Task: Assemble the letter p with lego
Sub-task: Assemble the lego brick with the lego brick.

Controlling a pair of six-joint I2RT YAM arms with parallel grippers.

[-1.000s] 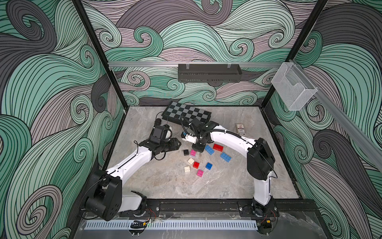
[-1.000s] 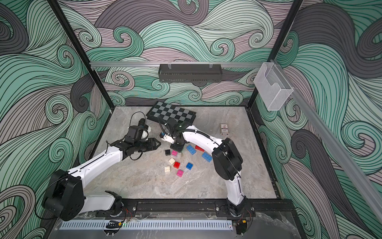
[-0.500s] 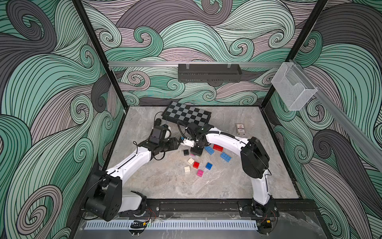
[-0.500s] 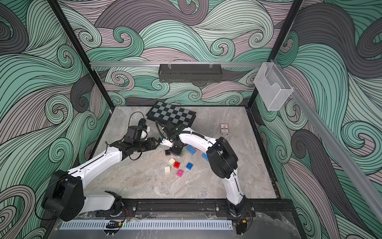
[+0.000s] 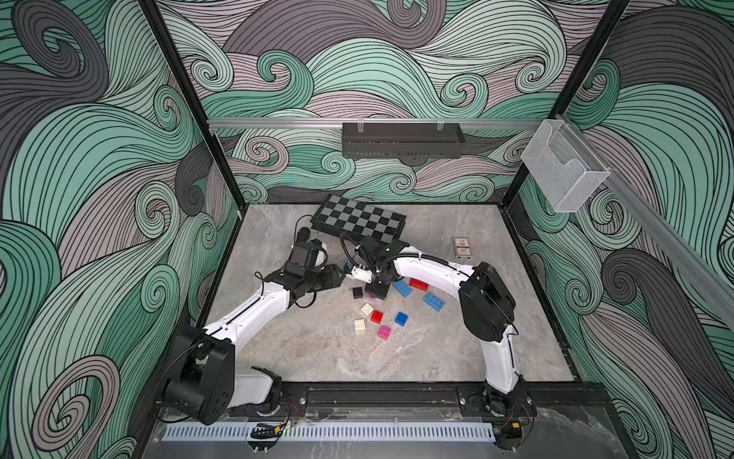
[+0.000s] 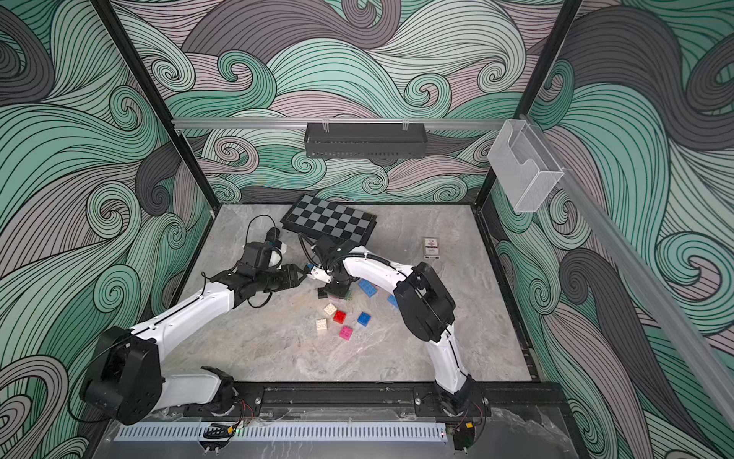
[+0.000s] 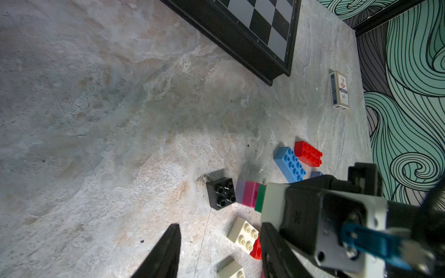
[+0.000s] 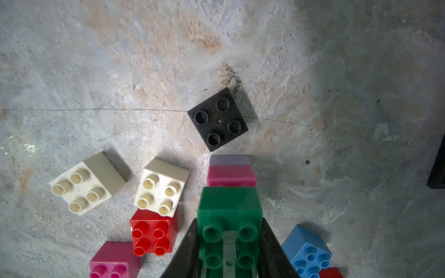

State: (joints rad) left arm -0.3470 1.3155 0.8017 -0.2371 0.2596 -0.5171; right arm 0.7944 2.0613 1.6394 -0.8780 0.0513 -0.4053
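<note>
My right gripper (image 8: 229, 231) is shut on a green brick (image 8: 230, 204) that tops a short stack, with a pink brick (image 8: 231, 175) and a lilac brick (image 8: 230, 160) under it. In both top views the gripper (image 5: 376, 289) hides the stack. A black square brick (image 5: 357, 292) lies just beside the stack. Loose lego lies near it: two cream squares (image 5: 366, 308), a red square (image 5: 377, 316), a blue square (image 5: 401, 318), a pink square (image 5: 384, 332), and blue (image 5: 402, 288) and red (image 5: 418, 284) oblongs. My left gripper (image 7: 219, 252) hangs open and empty, left of the stack.
A checkered board (image 5: 357, 220) lies at the back of the marble table, close behind both wrists. A small card box (image 5: 460, 247) sits at the back right. Another blue oblong brick (image 5: 433, 301) lies under the right forearm.
The right arm's elbow has swung a little to the left while its gripper stays shut on the stack. The left arm has hardly moved.
</note>
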